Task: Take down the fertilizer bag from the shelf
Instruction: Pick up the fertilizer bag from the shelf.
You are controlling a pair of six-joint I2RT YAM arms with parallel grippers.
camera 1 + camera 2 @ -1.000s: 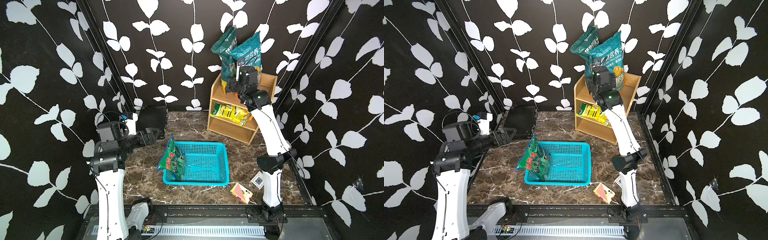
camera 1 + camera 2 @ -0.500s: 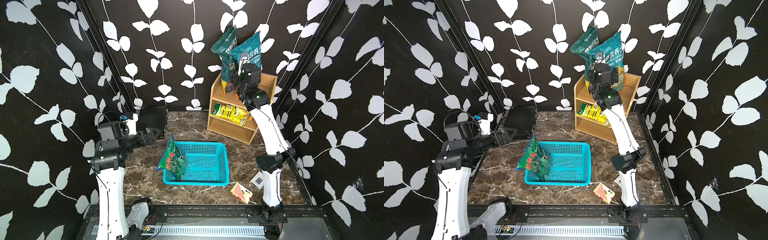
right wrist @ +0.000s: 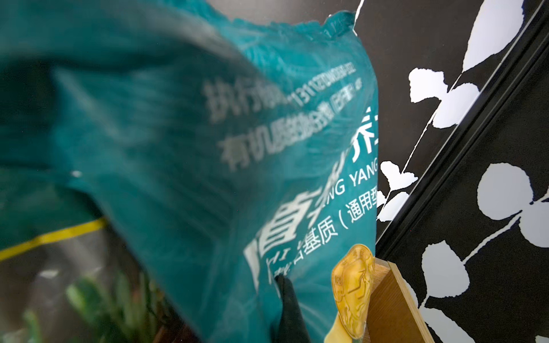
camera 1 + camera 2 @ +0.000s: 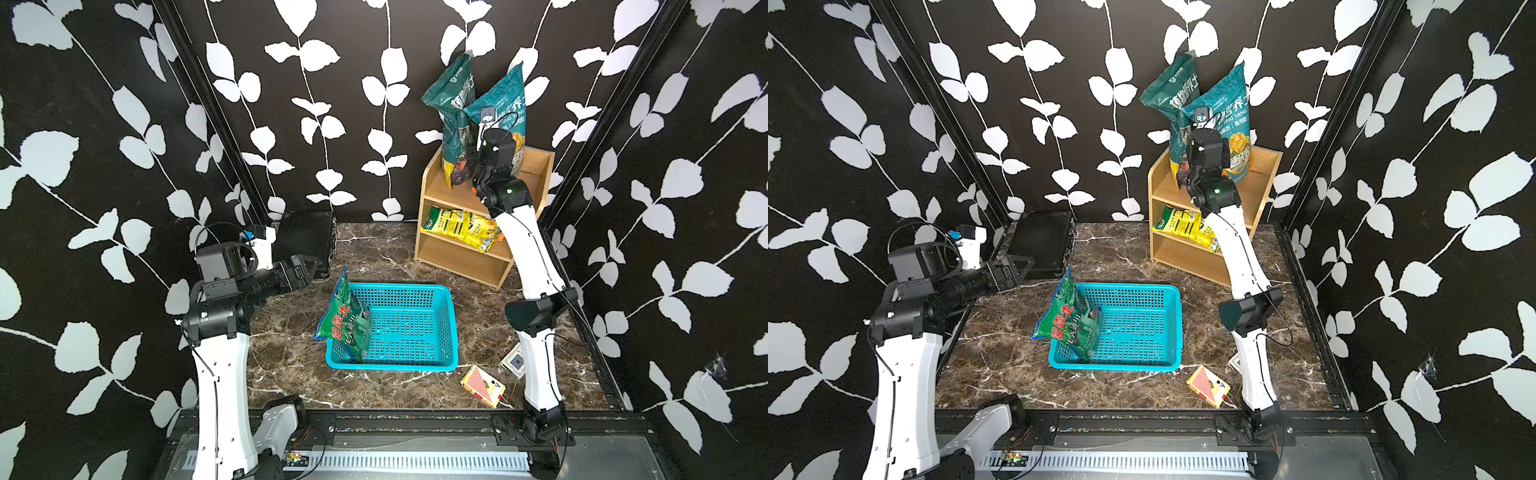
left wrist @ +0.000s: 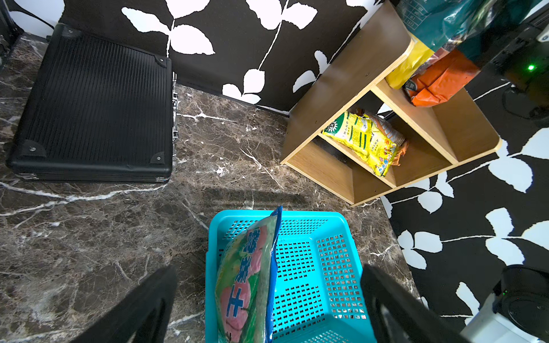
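Jaws on right arm (image 4: 528,249), wide before, now pinch fertilizer bag (image 4: 506,97).

Right claw (image 3: 282,285): wide open earlier, now closed, pinching the front teal bag (image 4: 509,97). Right arm has crept upward and closer into that bag on the shelf (image 4: 536,174) top.

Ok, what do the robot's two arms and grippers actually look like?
The left arm and right arm both have white links joined by black housings, with thin black cables along them. A green light glows on the right arm's upper joint. A small white block with a blue spot sits on the left wrist. The left gripper is black and angular.
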